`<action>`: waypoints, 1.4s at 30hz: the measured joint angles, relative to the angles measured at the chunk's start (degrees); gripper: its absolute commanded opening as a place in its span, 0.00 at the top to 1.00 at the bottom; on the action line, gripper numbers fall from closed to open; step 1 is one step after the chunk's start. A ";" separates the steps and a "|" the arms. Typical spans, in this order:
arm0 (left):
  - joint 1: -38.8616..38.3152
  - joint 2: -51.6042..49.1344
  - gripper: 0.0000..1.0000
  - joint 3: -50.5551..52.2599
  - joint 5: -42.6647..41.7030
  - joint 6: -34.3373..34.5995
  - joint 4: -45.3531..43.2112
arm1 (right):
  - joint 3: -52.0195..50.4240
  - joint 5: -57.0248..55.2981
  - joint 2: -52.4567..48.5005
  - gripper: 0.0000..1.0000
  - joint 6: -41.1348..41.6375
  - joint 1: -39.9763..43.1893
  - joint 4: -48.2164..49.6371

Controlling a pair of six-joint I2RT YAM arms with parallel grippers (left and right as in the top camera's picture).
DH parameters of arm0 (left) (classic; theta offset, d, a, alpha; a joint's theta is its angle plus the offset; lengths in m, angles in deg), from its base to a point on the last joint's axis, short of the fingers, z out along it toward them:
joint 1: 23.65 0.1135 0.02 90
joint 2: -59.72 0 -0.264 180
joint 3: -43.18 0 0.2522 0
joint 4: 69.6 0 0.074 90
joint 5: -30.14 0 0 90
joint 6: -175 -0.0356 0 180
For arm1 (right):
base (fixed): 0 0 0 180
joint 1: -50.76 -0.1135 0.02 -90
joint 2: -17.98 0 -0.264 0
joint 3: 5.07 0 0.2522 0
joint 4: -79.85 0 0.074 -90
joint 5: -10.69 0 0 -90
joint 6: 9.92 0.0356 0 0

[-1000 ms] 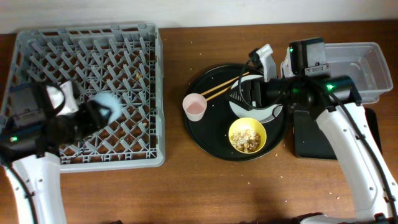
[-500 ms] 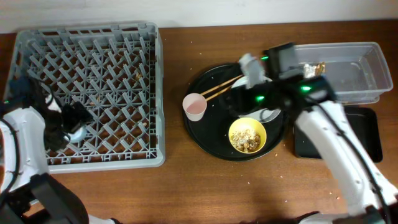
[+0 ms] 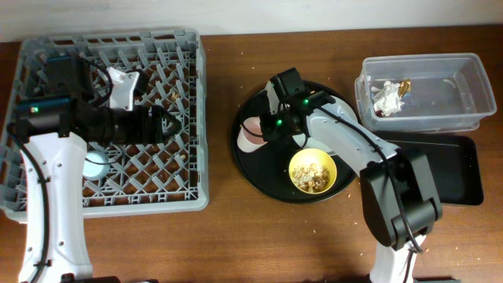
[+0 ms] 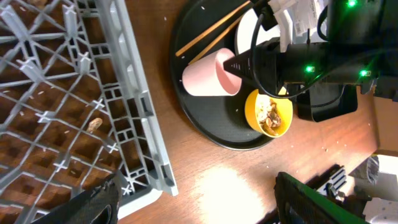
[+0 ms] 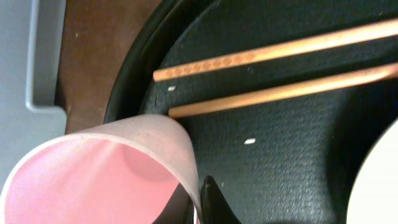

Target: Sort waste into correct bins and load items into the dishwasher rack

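Observation:
My right gripper point(image 5: 202, 200) is shut on the wall of the pink cup point(image 5: 106, 174), one finger inside and one outside. The cup point(image 3: 251, 135) sits at the left edge of the round black tray point(image 3: 263, 177). Two chopsticks point(image 5: 280, 71) lie just behind it, beside the plate point(image 5: 380, 180). The yellow bowl point(image 3: 313, 171) holds food crumbs. The light-blue cup point(image 3: 96, 166) rests in the grey dishwasher rack point(image 3: 47, 59). My left gripper point(image 4: 199, 205) hangs open and empty over the rack's right edge. Crumpled white paper point(image 3: 387, 96) and a gold wrapper point(image 3: 405, 86) lie in the clear tub point(image 3: 452, 67).
The shallow black rectangular tray point(image 3: 436, 169) sits in front of the clear tub at the right. A few crumbs lie on the rack floor point(image 4: 94, 124) and scattered on the wooden table point(image 3: 314, 232). My right arm reaches across the round tray's middle.
My left gripper let go of the light-blue cup in the rack and swung right. My right gripper came down from above the plate and shut on the pink cup.

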 measured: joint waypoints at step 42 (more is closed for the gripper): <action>3.02 -0.42 0.17 19.89 35.47 23.65 -14.62 | 4.63 15.32 26.86 0.30 -4.52 11.47 -25.57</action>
